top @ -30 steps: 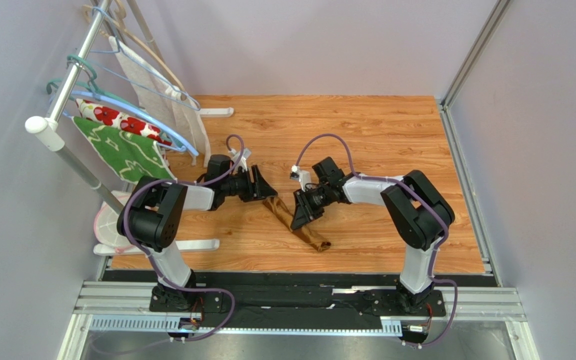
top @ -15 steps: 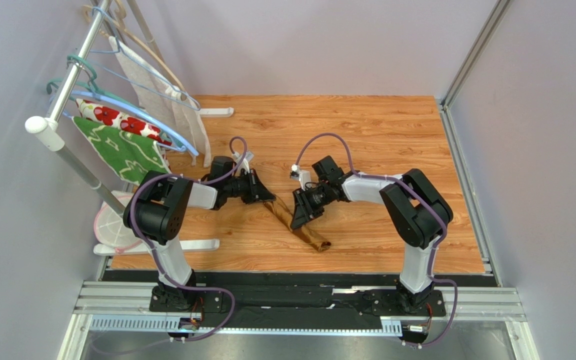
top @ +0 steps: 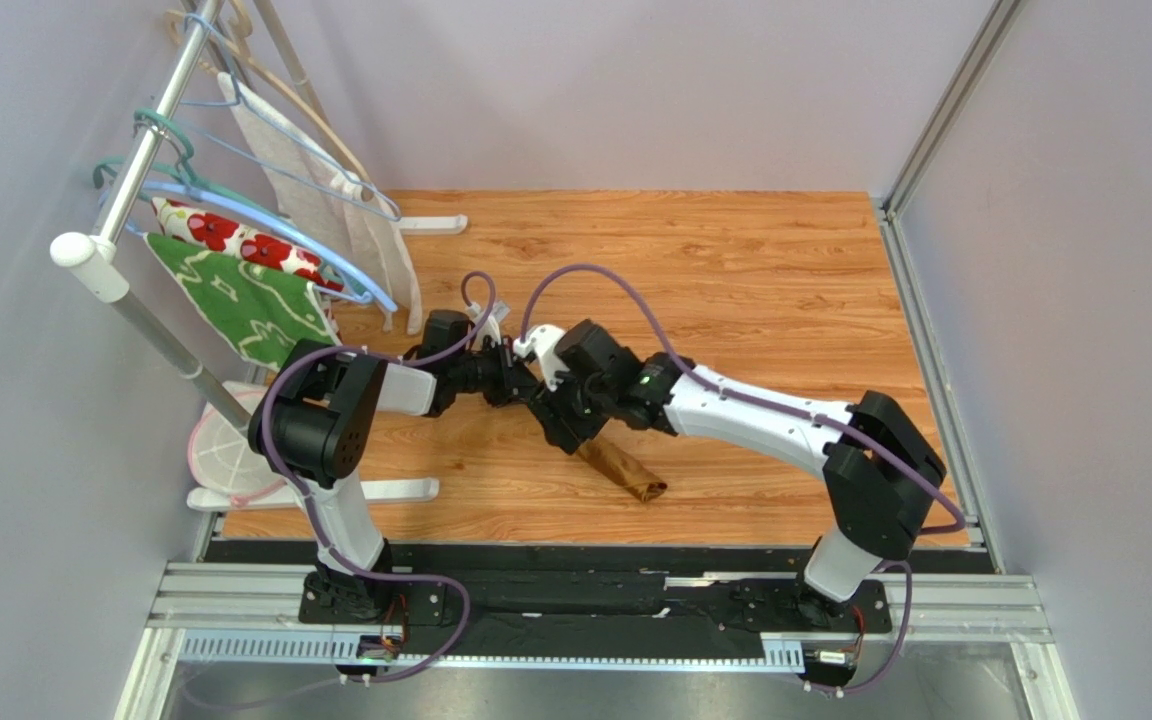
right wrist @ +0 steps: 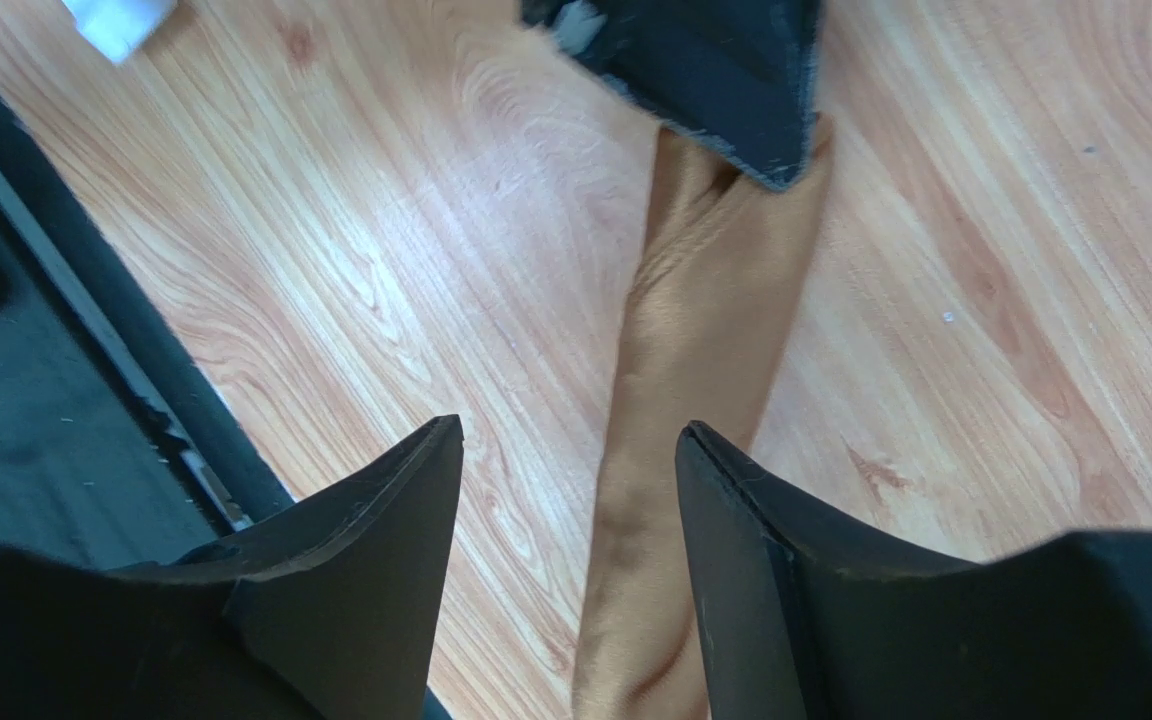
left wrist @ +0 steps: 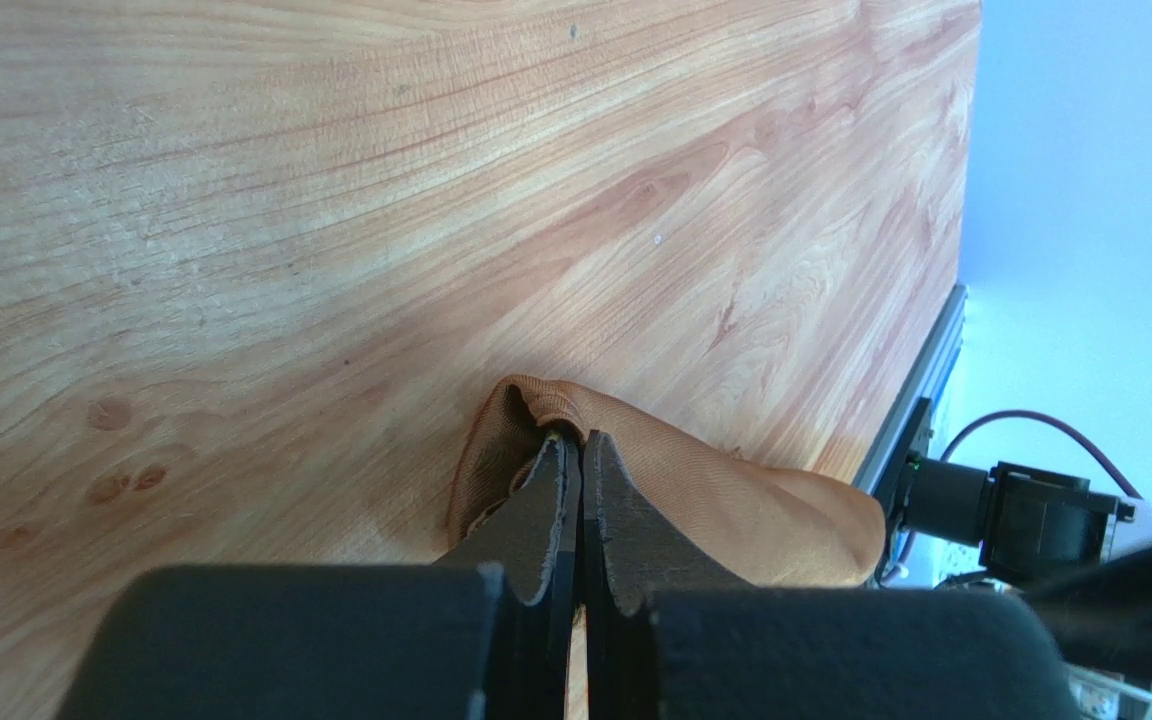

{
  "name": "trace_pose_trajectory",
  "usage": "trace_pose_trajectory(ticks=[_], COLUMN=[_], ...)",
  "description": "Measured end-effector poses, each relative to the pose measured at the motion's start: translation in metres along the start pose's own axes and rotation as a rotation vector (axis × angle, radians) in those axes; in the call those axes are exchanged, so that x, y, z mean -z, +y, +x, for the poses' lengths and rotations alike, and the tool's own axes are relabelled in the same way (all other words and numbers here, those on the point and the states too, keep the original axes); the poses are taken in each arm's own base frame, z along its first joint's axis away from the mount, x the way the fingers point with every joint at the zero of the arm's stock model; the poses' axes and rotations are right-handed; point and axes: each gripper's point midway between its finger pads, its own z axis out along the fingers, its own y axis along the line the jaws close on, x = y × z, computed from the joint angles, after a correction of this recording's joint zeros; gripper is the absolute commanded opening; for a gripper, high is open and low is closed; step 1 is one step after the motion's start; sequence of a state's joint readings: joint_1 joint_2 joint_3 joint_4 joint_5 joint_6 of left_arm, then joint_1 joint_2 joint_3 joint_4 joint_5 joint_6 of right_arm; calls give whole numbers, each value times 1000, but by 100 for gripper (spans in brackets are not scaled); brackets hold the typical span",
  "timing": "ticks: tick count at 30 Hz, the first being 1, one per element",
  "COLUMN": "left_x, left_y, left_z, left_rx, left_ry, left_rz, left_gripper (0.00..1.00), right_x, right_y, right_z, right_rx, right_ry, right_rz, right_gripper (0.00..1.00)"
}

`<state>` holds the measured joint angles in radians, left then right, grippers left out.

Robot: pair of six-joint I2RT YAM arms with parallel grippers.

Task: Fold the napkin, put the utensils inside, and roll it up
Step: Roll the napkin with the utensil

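- Top view: bright, even, diffuse light; I see only faint, soft-edged shadows on the table.
- Left wrist: wood grain sharp; left fingers dark and slightly soft up close; wall washed out to pale blue.
- Right wrist: mild sheen along the napkin; right fingers near-black, with little surface detail.

Two arms, same build. Left arm: chunky black joint housings, white tube links. Right arm: long white forearm, black housings at shoulder and elbow. Purple cable runs along each arm from base to wrist, looping free near the top. Small white clip at the right wrist. Black base plates bolted to a silver rail. Jaws matte black, wedge-shaped, tapering to thin tips. Pale scuffs on the left jaws' edge.
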<state>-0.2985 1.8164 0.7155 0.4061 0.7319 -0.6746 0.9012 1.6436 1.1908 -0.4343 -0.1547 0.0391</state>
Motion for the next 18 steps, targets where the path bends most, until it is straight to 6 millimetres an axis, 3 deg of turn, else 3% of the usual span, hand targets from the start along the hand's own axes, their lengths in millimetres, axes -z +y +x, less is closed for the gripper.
trace_pose_trajectory(ticks=[3, 8, 18], left_x=[0, 0, 0], left_y=[0, 1, 1], left_z=[1, 1, 2], left_rx=[1, 1, 7], left_ry=[3, 3, 9], left_rz=[-2, -2, -7], left_gripper=[0, 0, 0], right_x=[-11, -30, -34], right_y=[11, -1, -21], right_z=[15, 46, 67], right_rx=[86, 140, 183], right_ry=[51, 158, 214], right_rz=[73, 190, 299], right_gripper=[59, 58, 51])
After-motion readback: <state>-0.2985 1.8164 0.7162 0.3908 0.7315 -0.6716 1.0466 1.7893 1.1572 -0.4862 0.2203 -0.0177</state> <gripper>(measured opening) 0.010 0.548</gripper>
